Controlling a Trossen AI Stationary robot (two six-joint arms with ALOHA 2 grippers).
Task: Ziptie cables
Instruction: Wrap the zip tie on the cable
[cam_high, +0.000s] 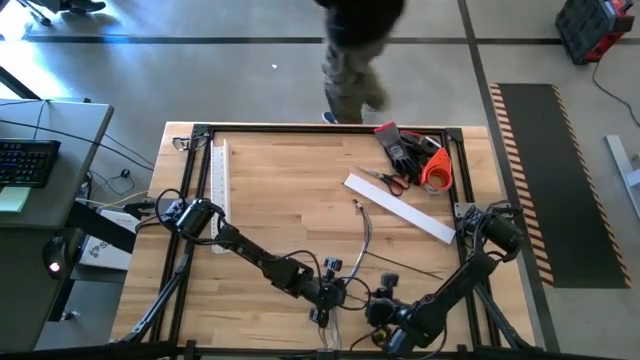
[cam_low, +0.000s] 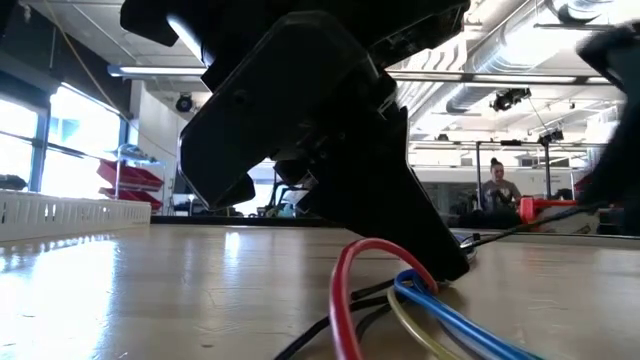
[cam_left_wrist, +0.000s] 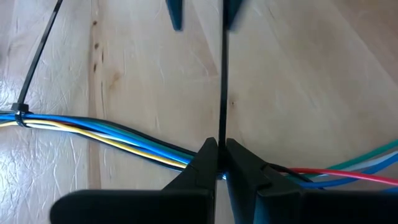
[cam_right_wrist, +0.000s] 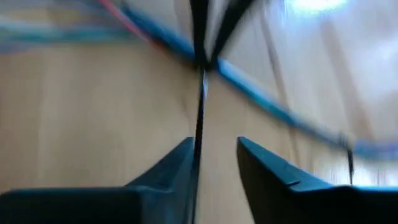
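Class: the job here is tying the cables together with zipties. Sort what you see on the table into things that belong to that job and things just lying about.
Belongs to the job: cables; ziptie pinched in the left gripper; right gripper, open.

Lying about: scissors; orange tape roll; white strip; white slotted duct; black gloves.

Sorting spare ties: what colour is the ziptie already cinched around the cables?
Black. The ziptie wraps the cables; the left wrist view shows it best.

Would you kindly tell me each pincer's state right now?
Left pincer: shut on a ziptie at the cables.
Right pincer: open beside that ziptie.
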